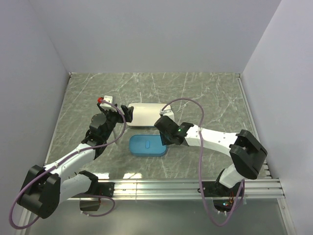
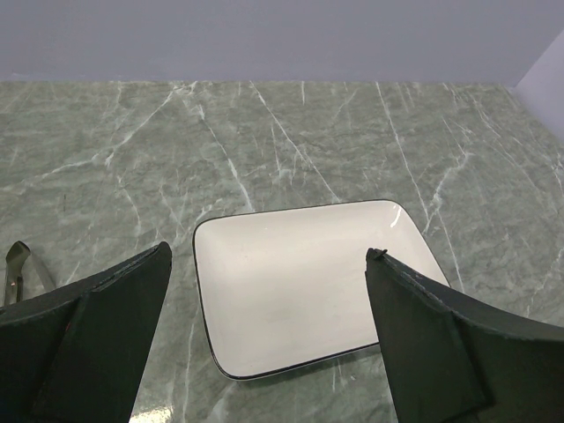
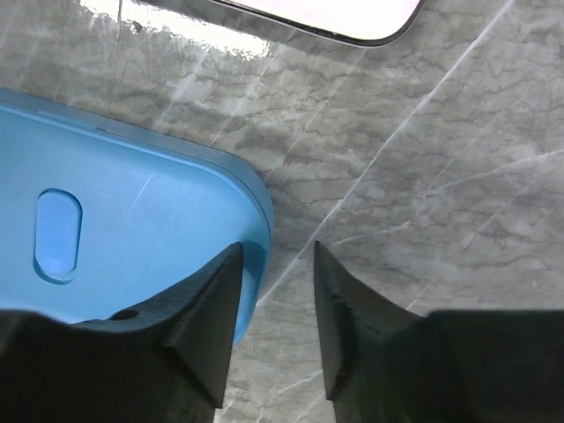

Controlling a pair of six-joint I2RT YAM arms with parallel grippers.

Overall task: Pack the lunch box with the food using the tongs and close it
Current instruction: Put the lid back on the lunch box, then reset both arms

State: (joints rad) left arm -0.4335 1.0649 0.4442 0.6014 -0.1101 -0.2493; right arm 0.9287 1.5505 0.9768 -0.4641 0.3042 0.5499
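**desk:** what's at the left?

**photographer:** the left gripper [image 2: 269, 254] hangs over the marble table [image 1: 195, 98] with its jaws spread wide, holding nothing. the tongs [image 2: 16, 269] lie on the table just beside its left finger, mostly hidden behind it. a careless sweep from here could knock them out of reach.

**desk:** and in the middle?

**photographer:** the white plate [image 2: 291, 291] sits ahead of that gripper, and its surface is bare. the lunch box [image 1: 146, 145] lies just nearer than the plate, with its lid [image 3: 132, 247] on top, tab up. no food shows in any view (the lid hides the inside, so i cannot say it is packed).

**desk:** what about the right side?

**photographer:** the right gripper [image 3: 276, 249] is low at the box's right end. its jaws are parted and nothing is pinched between them. one finger is over the lid's rim and the other is over bare marble.

**desk:** what could go wrong?

**photographer:** in my judgement the rim is the danger. if that arm lifts off at an angle, the inner finger could hook the edge, pop the lid loose or drag the whole box. i also cannot tell whether the lid is seated all the way round. nothing else stands in the way, though the plate's corner is near.
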